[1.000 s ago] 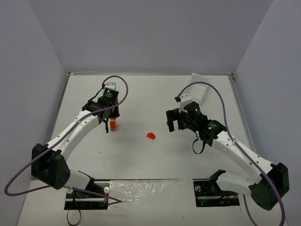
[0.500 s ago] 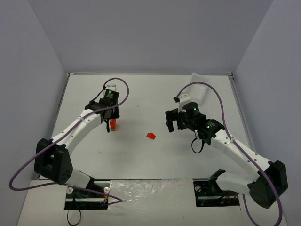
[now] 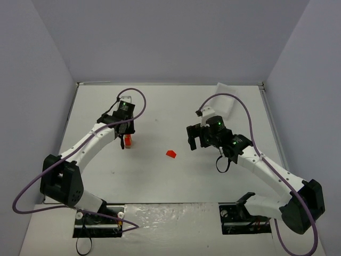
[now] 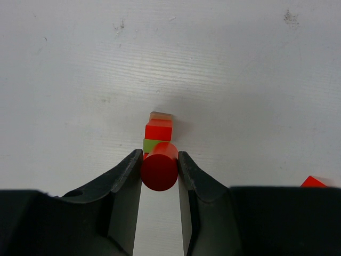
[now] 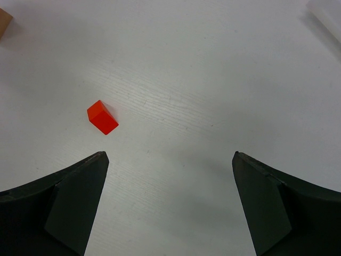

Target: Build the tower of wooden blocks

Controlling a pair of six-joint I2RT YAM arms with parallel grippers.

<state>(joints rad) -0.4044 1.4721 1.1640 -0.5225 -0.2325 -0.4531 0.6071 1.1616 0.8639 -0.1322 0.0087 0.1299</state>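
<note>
The wood block tower [image 4: 159, 129] shows in the left wrist view as a narrow stack of tan, red and lime green blocks. My left gripper [image 4: 160, 157] is shut on a red cylinder [image 4: 159, 170], held right over the stack's green block. Whether the cylinder rests on the stack I cannot tell. From above, the tower [image 3: 128, 141] is mostly hidden under the left gripper [image 3: 126, 140]. A loose red block [image 3: 171, 153] lies mid-table. My right gripper [image 3: 195, 140] hovers just right of it, open and holding nothing [image 5: 169, 154], with the red block [image 5: 103, 117] ahead to its left.
A white tray [image 3: 226, 88] lies at the back right edge of the table, its corner [image 5: 326, 15] visible in the right wrist view. A tan piece [image 5: 4, 21] sits at that view's top left corner. Walls enclose the table on three sides.
The left arm's lower links have swung a little while its gripper stayed at the tower with the cylinder. The right gripper has crept slightly left.
</note>
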